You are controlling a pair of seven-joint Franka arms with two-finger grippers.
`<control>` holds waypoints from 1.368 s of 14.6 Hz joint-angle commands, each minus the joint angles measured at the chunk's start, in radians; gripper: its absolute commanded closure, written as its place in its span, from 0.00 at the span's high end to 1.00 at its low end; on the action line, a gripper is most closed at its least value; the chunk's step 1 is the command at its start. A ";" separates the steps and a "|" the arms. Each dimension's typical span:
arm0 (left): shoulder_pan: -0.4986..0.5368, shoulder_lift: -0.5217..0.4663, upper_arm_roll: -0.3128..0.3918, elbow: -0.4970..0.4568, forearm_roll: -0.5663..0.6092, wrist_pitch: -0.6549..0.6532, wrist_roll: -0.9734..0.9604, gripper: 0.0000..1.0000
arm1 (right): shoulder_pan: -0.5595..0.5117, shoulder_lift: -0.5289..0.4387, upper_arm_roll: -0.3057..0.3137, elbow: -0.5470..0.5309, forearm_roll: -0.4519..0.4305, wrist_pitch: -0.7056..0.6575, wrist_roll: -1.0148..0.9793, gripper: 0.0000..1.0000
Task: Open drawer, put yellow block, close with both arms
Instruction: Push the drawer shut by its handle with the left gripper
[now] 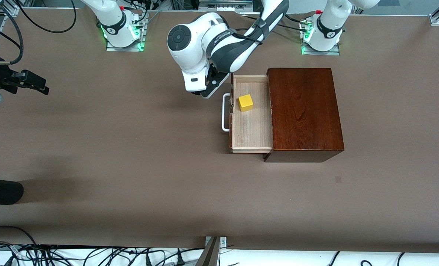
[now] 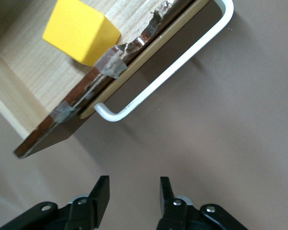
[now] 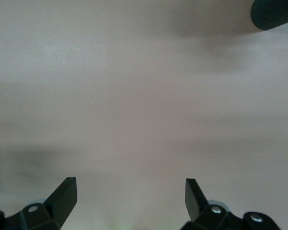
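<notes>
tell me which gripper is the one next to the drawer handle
The left gripper, fingers open, hangs over the table beside the drawer's white loop handle. The right gripper sees only bare table and the end of a dark cylinder.

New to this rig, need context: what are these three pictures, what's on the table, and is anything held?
Two white robot arms are bolted along one edge of a brown table. The big picture comes from a high camera facing them; the other two come from cameras on each arm's wrist, looking past its tool.

On the table stands a dark wooden box with its drawer pulled open. A yellow block lies in the drawer.

The left tool hovers over the table just in front of the drawer's white handle, open and empty. The right tool waits over bare table, open wide, also empty. Nothing is held.
</notes>
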 commanded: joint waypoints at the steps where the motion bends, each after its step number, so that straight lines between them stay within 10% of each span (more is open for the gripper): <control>1: -0.019 0.057 0.018 0.054 0.046 0.026 -0.058 0.60 | -0.008 -0.008 0.002 0.000 0.017 0.000 0.008 1.00; 3: -0.019 0.074 0.035 0.054 0.049 0.048 -0.062 0.88 | -0.009 -0.010 0.001 0.000 0.017 0.001 0.008 1.00; 8: -0.028 0.088 0.057 0.057 0.069 0.059 -0.069 0.02 | -0.009 -0.008 0.001 0.005 0.017 0.001 0.008 1.00; 20: -0.028 0.135 0.132 0.052 0.075 0.085 -0.105 0.00 | -0.009 -0.007 0.001 0.005 0.015 0.003 0.008 1.00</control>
